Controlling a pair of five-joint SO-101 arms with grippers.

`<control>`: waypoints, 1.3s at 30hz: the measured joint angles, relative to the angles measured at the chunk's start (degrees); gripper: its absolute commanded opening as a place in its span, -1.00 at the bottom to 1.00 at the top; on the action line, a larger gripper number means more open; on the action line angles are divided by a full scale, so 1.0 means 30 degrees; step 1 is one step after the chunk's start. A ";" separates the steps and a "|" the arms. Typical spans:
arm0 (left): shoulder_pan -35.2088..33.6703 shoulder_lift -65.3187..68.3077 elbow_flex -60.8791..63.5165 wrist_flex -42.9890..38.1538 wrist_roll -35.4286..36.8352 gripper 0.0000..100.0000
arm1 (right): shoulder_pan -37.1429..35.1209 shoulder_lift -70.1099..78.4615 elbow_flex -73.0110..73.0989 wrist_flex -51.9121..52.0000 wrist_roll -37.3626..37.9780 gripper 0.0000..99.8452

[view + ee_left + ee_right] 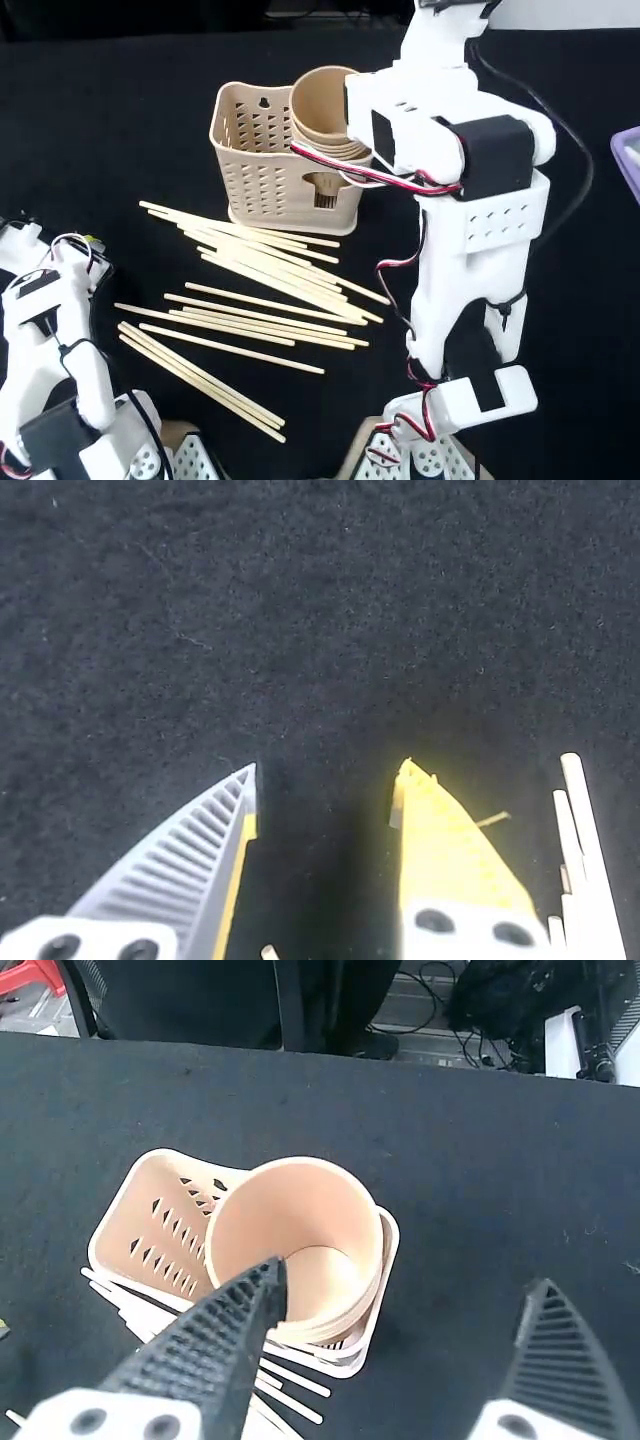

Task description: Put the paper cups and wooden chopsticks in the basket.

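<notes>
Hovering the right gripper (pixel 410 1278) above the basket (pixel 262 165), with its black ribbed fingers (pixel 235 1325) spread wide apart and clasping nothing. Looking down from there into a nested stack of paper cups (pixel 300 1235), which is standing inside the basket at the end nearer the right arm (pixel 470 200). Finding that stack leaning and poking well above the rim in the high view, and glimpsing the lowest cup through the slots in the beige front wall.

Seeing the wooden chopsticks (pixel 262 290) lying loose on the black cloth (pixel 120 120), all of them outside the basket. Finding them fanned out in overlapping bunches in front of it, between the two arms. Noting the farthest sticks just beside the basket's base and the nearest ones close to the left arm (pixel 50 350).

Holding the left gripper (pixel 325 780) close over bare black cloth to the left of the chopsticks. Showing its two fingers parted with nothing between them, one grey and ribbed, the other faced in yellow. Catching a few pale chopstick ends just beside the yellow-faced finger.
</notes>
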 measured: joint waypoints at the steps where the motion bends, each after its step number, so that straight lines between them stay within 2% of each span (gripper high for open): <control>1: 0.0000 0.0000 0.0000 0.0000 0.0000 -0.56 | 0.0000 0.0000 0.0000 0.0000 0.0000 -0.40; 6: 0.0000 0.0000 0.0000 0.0000 0.0000 -0.56 | -0.0117 -0.1114 0.0996 0.0000 0.0000 -0.60; 9: 0.0000 0.0000 0.0000 0.0000 0.0000 -0.56 | -0.1231 -0.3370 0.3399 0.0000 0.0000 -0.61; 12: 0.0000 0.0000 0.0000 0.0000 0.0000 -0.56 | -0.3253 -0.6212 0.7385 0.0000 0.0117 -0.59; 18: 0.0000 0.0000 0.0000 0.0000 0.0000 -0.56 | -0.8234 -1.0051 1.7553 -0.1231 0.3575 -0.37; 22: -0.0264 0.0000 0.0000 0.0000 0.0000 -0.56 | -1.1458 -1.0256 2.4615 -0.4366 0.4513 -0.35; 28: -0.1934 0.0000 0.0000 0.0000 0.0000 -0.56 | -1.4007 -1.0256 3.2059 -1.1370 0.4073 -0.35; 31: -0.2667 0.0000 0.0000 0.0000 0.0293 -0.56 | -1.4945 -1.0256 3.4725 -1.4769 0.2198 -0.35; 34: -0.3751 0.0000 0.0000 0.0000 0.1700 -0.56 | -1.5941 -1.0256 3.6747 -1.7407 0.0615 -0.35; 39: -0.4190 0.0000 0.0000 0.0000 0.2725 -0.56 | -1.8256 -1.0256 3.8271 -1.8491 0.0176 -0.35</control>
